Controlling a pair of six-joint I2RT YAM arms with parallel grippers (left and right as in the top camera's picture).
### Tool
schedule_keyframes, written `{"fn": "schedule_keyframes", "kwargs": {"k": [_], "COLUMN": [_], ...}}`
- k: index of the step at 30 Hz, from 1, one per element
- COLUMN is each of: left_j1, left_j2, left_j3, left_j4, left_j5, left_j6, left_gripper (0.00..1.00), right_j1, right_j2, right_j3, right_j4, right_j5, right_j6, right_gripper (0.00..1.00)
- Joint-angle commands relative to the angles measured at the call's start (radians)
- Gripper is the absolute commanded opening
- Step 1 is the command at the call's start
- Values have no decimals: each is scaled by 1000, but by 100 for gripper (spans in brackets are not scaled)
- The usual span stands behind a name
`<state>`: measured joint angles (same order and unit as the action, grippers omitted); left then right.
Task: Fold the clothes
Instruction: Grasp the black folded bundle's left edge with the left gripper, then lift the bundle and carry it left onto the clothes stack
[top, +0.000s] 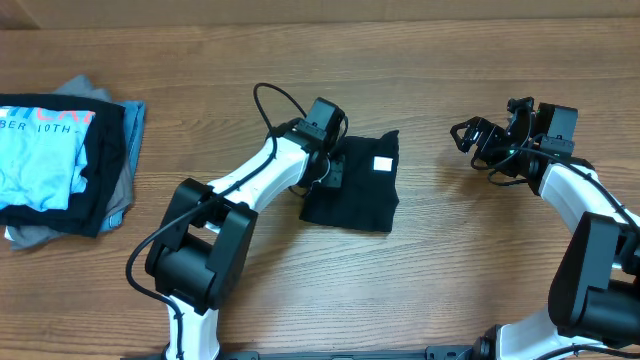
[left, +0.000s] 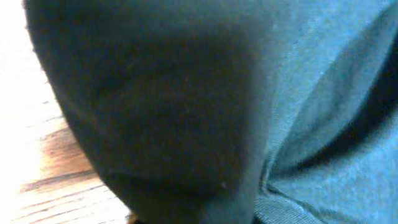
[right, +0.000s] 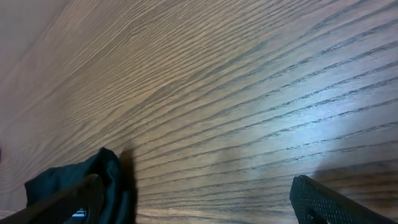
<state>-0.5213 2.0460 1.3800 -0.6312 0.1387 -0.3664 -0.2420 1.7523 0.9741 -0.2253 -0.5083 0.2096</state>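
Two arms are flanking one folded black T-shirt lying mid-surface. The nearer left gripper is sitting on its left edge, with fabric hiding whether the jaws are closed. The right gripper is hovering well apart to its right, jaws spread.

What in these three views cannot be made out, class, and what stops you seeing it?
- Left gripper at the black garment: whether it is open or shut; its own wrist hides the jaws overhead, and blurred fabric fills the left wrist view.
- Light blue T-shirt: lettering cut off by the overhead's left edge.
- Right gripper: fingers mostly cut off by the right wrist view's bottom edge.
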Motion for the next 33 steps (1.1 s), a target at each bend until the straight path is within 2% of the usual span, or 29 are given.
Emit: {"fn": "schedule_keyframes", "kwargs": {"k": [1,7,21,27,33], "left_j1": [-2,0,16,72,191], "left_j2": [52,52,52,52,52], "left_j3": [-23,11,317,489,624], "left_j4": [-1,-5,-164,-250,-336], "left_j5": [12,8,8,8,14], "left_j6": [11,30,-9,-47,-92], "left_gripper": [4,4,4,4,4], "right_j1": [-2,-2,-2,-2,-2], "right_j2": [-19,-19,-19,-19,-19], "right_j3": [2,2,2,2,2], "right_j4": [6,6,6,6,6], "right_j5": [3,3,3,3,3], "right_j6": [0,0,0,0,0], "right_gripper": [100,100,100,100,100]}}
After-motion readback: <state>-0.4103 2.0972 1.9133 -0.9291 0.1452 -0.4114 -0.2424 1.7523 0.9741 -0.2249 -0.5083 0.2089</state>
